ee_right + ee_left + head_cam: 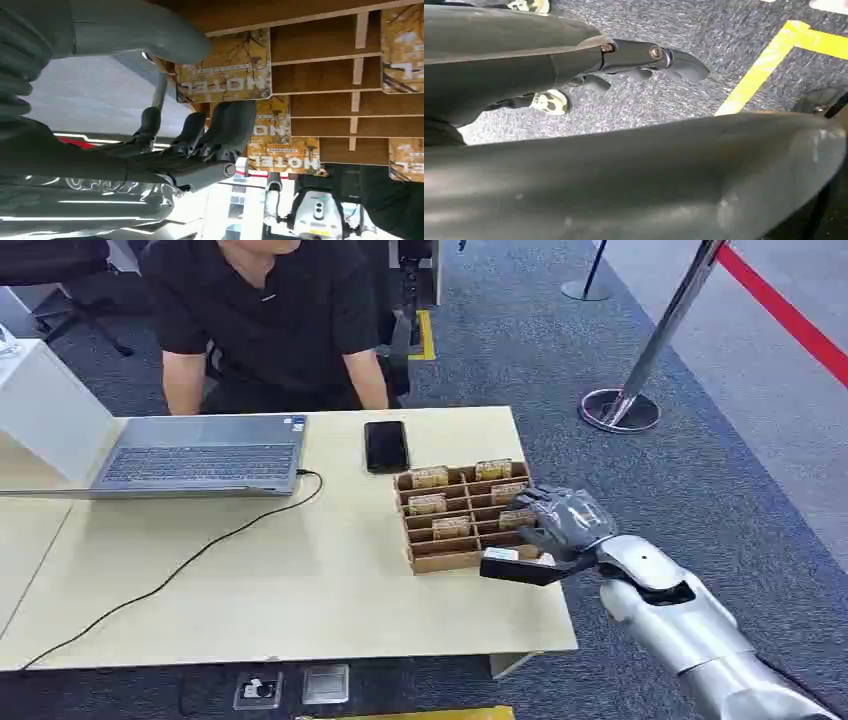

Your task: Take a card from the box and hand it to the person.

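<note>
— Right hand (560, 525) is at the box's (440, 558) near right corner, fingers (227, 127) curled against a card (282, 145); whether it's gripped, I can't tell.
— Left to right on the table (300, 590)?
— Laptop (200, 455), phone (386, 446), then the box with cards standing in its slots. A person (265, 320) sits behind.

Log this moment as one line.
right hand | at brown slotted card box | fingers on a card | not lifted | person waiting

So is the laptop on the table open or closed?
Open. The laptop shows its keyboard, lid raised on the side away from the person, on the table.
</note>
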Tool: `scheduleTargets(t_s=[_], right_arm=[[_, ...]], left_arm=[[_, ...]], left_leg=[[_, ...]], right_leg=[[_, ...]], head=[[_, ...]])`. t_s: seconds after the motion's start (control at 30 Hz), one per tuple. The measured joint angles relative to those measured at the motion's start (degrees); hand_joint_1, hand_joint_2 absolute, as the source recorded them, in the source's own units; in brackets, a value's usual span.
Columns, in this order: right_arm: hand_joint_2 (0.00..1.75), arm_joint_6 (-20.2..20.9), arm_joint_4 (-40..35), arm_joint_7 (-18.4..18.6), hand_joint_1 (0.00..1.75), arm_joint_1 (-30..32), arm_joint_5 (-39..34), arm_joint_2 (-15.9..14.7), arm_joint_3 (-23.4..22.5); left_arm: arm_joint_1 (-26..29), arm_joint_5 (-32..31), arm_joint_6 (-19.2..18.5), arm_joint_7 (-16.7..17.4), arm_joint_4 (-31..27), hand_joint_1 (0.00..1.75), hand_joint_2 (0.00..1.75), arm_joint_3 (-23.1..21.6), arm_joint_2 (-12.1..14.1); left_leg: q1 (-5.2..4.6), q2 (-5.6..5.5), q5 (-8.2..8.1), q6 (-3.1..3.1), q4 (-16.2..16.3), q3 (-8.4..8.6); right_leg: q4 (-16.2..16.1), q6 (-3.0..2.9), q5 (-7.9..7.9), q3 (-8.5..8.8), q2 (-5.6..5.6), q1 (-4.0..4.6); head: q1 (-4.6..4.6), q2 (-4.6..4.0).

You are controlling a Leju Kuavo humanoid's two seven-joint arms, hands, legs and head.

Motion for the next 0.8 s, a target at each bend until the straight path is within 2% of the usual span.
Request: scheduleTargets(t_s=[0.13, 0.3, 0.4, 0.47, 0.5, 0.53, 0.7, 0.73, 0.8], right_arm=[[1.75, -0.1, 0.2, 0.2, 0.65, 0.4, 0.3, 0.0, 0.0], [1.75, -0.7, 0.2, 0.8, 0.8, 0.4, 0.3, 0.2, 0.0], [1.75, -0.8, 0.2, 0.9, 0.84, 0.7, 0.3, 0.2, -0.2], [1.75, -0.9, 0.2, 0.9, 0.99, 0.8, 0.3, 0.3, -0.2], [1.75, -0.9, 0.2, 0.9, 1.15, 0.9, 0.3, 0.3, -0.3], [1.75, -0.9, 0.2, 0.9, 1.45, 0.8, 0.3, 0.4, -0.3], [1.75, -1.0, 0.1, 0.9, 1.55, 1.1, 0.4, 0.4, -0.3], [1.75, -1.0, 0.1, 0.9, 1.75, 1.1, 0.4, 0.4, -0.3], [1.75, -1.0, 0.1, 0.9, 1.75, 1.1, 0.4, 0.5, -0.3]], left_arm=[[0.0, -0.1, 0.0, 0.0, 0.0, 0.0, 0.0, 0.0, 0.0], [0.0, -0.2, 0.0, 0.0, 0.0, 0.0, 0.0, 0.0, 0.0], [0.0, -0.2, 0.0, 0.0, 0.0, 0.0, 0.0, 0.0, 0.0], [0.0, -0.2, 0.0, 0.0, 0.0, 0.0, 0.0, 0.0, 0.0], [0.0, -0.2, 0.0, 0.0, 0.0, 0.0, 0.0, 0.0, 0.0], [0.0, -0.3, 0.0, 0.0, 0.0, 0.0, 0.0, 0.0, 0.0], [0.0, -0.3, 0.0, 0.0, 0.0, 0.0, 0.0, 0.0, 0.0], [0.0, -0.3, 0.0, 0.0, 0.0, 0.0, 0.0, 0.0, 0.0], [0.0, -0.3, 0.0, 0.0, 0.0, 0.0, 0.0, 0.0, 0.0]], left_leg=[[0.0, 0.0, 0.0, 0.0, 0.0, 0.0], [0.0, 0.0, 0.0, 0.0, 0.0, 0.01], [0.0, 0.0, 0.0, 0.01, 0.0, 0.0], [0.0, 0.0, 0.01, 0.01, 0.0, 0.01], [0.0, 0.0, 0.01, 0.01, 0.0, 0.01], [0.0, 0.0, 0.01, 0.01, 0.0, 0.01], [0.0, 0.01, 0.0, 0.0, 0.0, 0.0], [0.0, 0.01, 0.0, 0.01, 0.0, 0.01], [0.0, 0.01, 0.01, 0.01, 0.0, 0.01]], right_leg=[[0.0, 0.0, 0.0, 0.0, 0.0, 0.0], [0.0, 0.0, 0.0, 0.0, 0.0, 0.0], [0.0, 0.0, 0.0, 0.01, 0.0, 0.0], [0.0, 0.0, 0.0, 0.01, 0.0, 0.0], [0.0, 0.0, 0.0, 0.01, 0.0, 0.0], [0.0, 0.0, 0.0, 0.01, 0.0, 0.0], [0.0, 0.0, 0.0, 0.0, 0.01, 0.0], [0.0, 0.0, 0.0, 0.0, 0.01, 0.0], [0.0, 0.0, 0.0, 0.01, 0.01, 0.0]], head=[[0.0, 0.0], [-0.02, 0.0], [-0.02, 0.0], [-0.02, 0.02], [0.0, 0.02], [-0.02, 0.02], [0.0, 0.0], [-0.04, 0.02], [0.0, 0.02]])
